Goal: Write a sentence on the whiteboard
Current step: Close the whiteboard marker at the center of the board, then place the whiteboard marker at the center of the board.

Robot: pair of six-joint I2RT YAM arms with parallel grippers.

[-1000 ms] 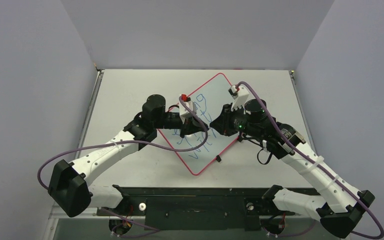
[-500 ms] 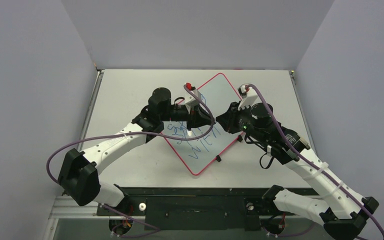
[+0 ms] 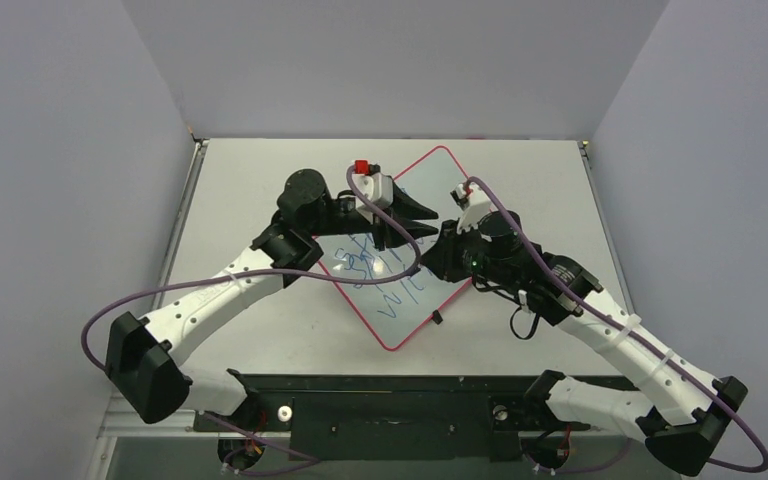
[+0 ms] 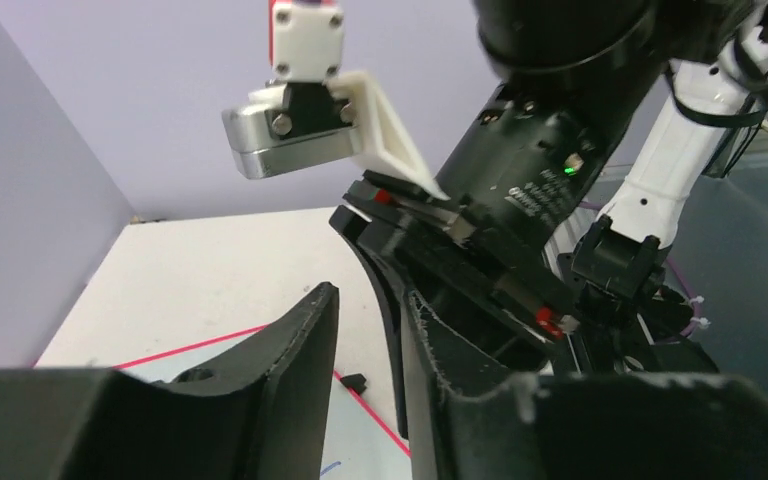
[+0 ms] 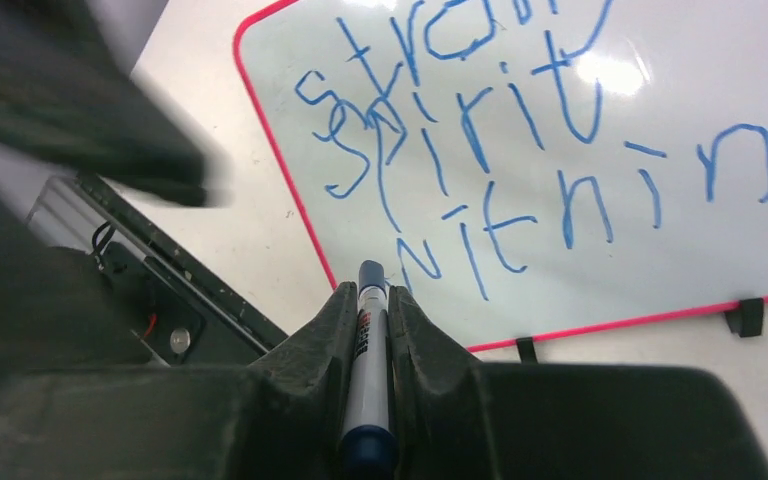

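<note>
Over whiteboard (image 3: 438, 176): right gripper (image 5: 372, 293) clamped on marker (image 5: 368, 352); left gripper (image 3: 434, 222) jaws apart; sentence (image 5: 520, 150) in blue.

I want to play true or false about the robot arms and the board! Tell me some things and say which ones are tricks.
1. The writing on the whiteboard is blue. True.
2. The right gripper is pinching a marker. True.
3. The whiteboard has a green rim. False: the rim is red-pink.
4. The left gripper is holding an eraser. False: its jaws stand apart with nothing between them.
5. The bottom word on the board is "hello". False: it reads "within".
</note>
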